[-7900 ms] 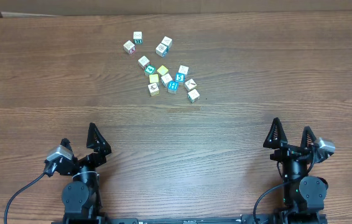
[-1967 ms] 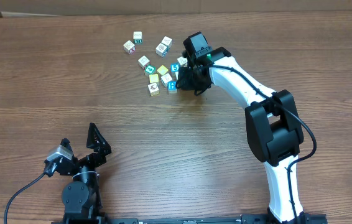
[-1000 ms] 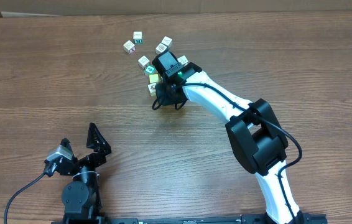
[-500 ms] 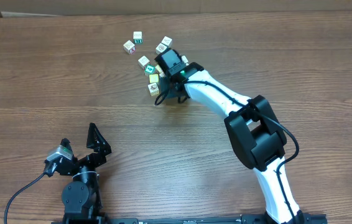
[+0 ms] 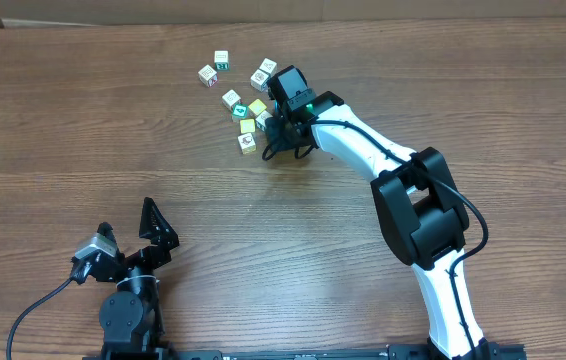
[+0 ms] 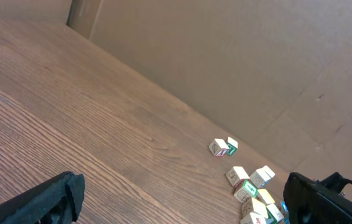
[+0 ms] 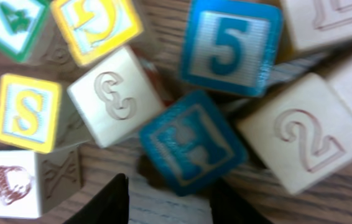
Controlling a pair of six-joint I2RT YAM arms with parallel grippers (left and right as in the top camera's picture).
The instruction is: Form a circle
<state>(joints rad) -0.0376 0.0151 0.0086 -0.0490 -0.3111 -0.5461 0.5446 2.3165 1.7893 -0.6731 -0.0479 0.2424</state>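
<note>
In the right wrist view a tight cluster lies on the wood: a blue "5" cube (image 7: 231,46), a blue cube (image 7: 191,142) with a raised letter, a white cube (image 7: 115,96) and a white "2" cube (image 7: 303,134). My right gripper (image 7: 171,202) is open just in front of the lettered blue cube, whose near corner lies between the fingertips (image 7: 112,200) without being gripped. Seen from overhead, the right gripper (image 5: 283,142) covers this cluster. My left gripper (image 5: 156,228) rests open at the near left, far from the cubes.
Loose cubes surround the cluster: a yellow "S" cube (image 7: 27,112), a yellow-faced cube (image 7: 95,25), a green-faced cube (image 7: 11,22) and a white picture cube (image 7: 23,180). Overhead, more white cubes (image 5: 222,60) lie farther back. A cardboard wall (image 6: 226,56) stands behind the table.
The right gripper has moved left and back from the near right into the scatter, and its jaws have closed partway. The left arm has not moved.
</note>
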